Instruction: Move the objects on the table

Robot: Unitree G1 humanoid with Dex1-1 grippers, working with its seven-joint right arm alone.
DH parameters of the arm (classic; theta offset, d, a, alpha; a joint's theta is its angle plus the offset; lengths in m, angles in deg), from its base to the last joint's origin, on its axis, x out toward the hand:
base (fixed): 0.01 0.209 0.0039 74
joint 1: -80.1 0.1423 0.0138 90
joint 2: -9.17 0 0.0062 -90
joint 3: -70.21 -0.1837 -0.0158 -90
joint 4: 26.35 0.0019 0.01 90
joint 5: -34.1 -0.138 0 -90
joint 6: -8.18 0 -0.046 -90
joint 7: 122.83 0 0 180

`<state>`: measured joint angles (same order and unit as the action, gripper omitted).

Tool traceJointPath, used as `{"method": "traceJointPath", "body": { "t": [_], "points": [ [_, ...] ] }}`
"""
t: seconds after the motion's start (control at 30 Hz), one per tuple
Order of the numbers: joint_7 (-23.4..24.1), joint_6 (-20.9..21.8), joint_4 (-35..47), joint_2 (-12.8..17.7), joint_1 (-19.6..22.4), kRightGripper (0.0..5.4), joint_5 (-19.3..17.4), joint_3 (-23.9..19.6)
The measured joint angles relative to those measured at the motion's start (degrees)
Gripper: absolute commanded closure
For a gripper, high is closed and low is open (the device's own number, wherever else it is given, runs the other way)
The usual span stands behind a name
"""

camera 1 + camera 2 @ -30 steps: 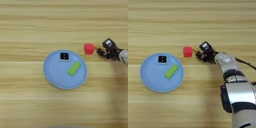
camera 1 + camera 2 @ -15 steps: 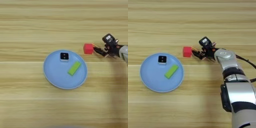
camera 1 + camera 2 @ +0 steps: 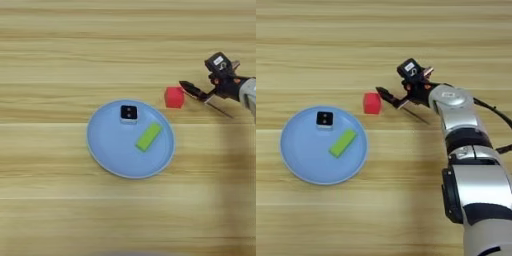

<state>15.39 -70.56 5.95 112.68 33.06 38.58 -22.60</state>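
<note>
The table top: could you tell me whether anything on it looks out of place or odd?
Nothing stands out. The red cube sits on the table beside the blue plate, which holds a green block and a small black-and-white cube. The right gripper points at the red cube.

Wide light-brown wooden table (image 3: 60, 50) filling the whole frame, grain stripes running left to right. Left of centre, flat on the wood, a big round blue plate (image 3: 107, 155). Just up and right of its rim, apart from it, a small red cube (image 3: 174, 97) sitting square on the boards. Right of the cube, in the right-middle of the frame, a thin dark finger of the right gripper, dark tip pointing left toward the cube and very near it; cannot tell whether it rests on the wood or is lifted clear. Thin dark shadow line slanting down to the right beneath it on the table.
</note>
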Motion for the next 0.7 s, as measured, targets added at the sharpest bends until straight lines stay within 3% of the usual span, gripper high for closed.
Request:
{"method": "traceJointPath", "body": {
  "t": [0.33,0.7],
  "points": [
    [-2.8,-1.0,11.4,-0.2,-3.1,0.03,-5.2,-1.7],
    [-5.2,-6.5,23.2,-0.7,-7.0,0.03,-8.4,-1.9]
  ]
}}
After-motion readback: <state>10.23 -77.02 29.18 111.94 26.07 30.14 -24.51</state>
